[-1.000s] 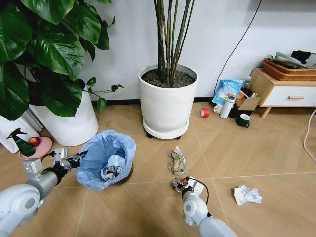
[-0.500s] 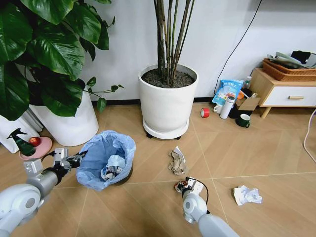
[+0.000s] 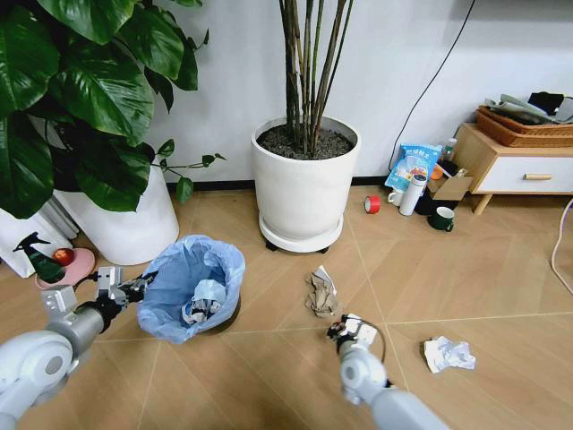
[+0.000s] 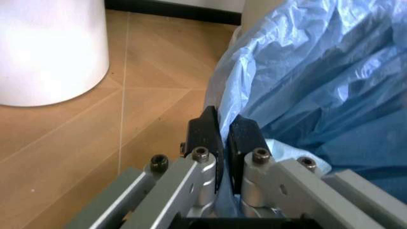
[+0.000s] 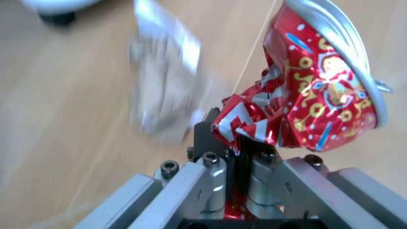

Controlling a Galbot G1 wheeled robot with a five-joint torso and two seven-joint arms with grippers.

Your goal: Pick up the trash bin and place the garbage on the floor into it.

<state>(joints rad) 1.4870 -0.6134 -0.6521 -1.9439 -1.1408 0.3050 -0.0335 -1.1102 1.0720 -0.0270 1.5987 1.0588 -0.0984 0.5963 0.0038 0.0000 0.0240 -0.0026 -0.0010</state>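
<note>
Right gripper clamped on the crushed red can, pinching a crumpled fold of it between the two pads. Compared with a second ago, moved a little to the right and slightly up in the head view, so now above the floor near the pale seam, just below the crumpled brown paper. Can off the tiles and hanging from the gripper, tilted, silver rim turned outward. Judged from this: the pick of the can is done and the carry toward the bin has started, but only just; still well apart from the bin.

Left gripper closed on the folded edge of the light-blue bag at the rim of the trash bin, unchanged in place over the last second. Bin tilted toward the robot, mouth open, some white tissue and scraps already inside. Bag thin and crinkly, so likely to slip or stretch under the grip if pulled hard.

Crumpled white tissue lying on the tiles to the right, not yet collected, same as the brown paper.
</note>
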